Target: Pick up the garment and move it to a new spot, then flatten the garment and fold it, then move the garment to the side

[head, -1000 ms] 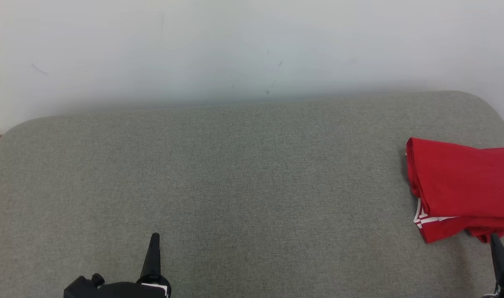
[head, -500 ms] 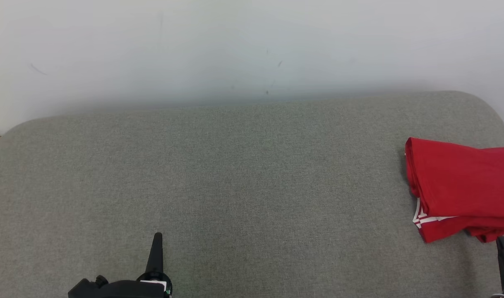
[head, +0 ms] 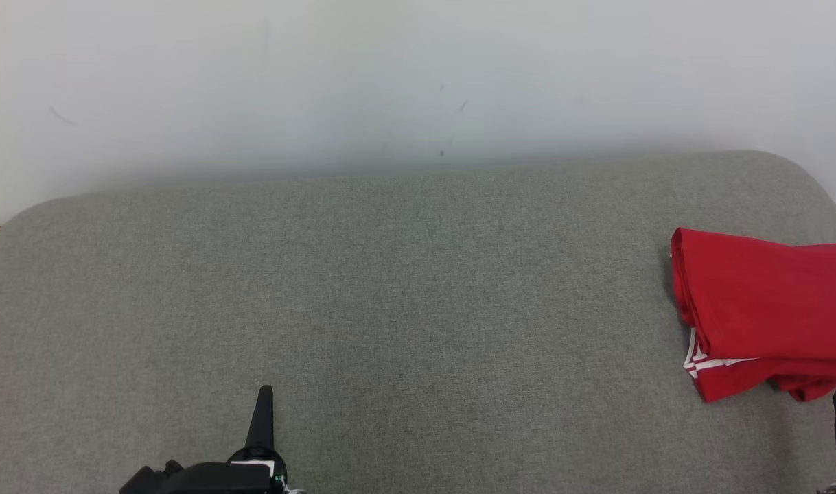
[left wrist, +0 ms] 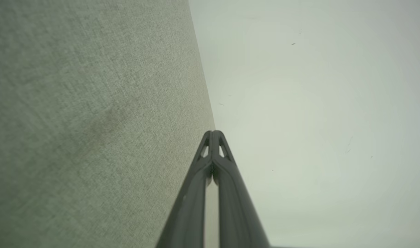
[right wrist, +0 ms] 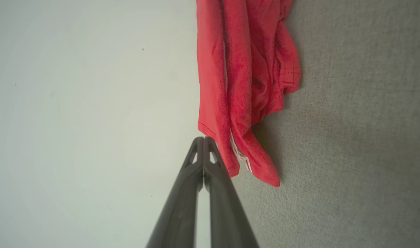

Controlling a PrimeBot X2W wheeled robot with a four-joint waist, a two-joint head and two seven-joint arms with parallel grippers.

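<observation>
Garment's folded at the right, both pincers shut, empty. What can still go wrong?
1. The right pincer tip sits close beside the garment's near corner; a careless move could snag it and open the fold.
2. The fold looks loose: layers bunch there and a white-striped hem pokes out, so it may slump.
3. The garment runs out of the head view near the cushion's right end; it might overhang and slip.

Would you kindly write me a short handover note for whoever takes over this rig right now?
Red garment: folded, lying at the right side of the grey upholstered surface.
Left gripper: shut, empty, over the bare surface.
Right gripper: shut, empty, just short of the garment's near edge.
Done: folding and setting aside, by the look of it.
Left: seemingly nothing.
</observation>
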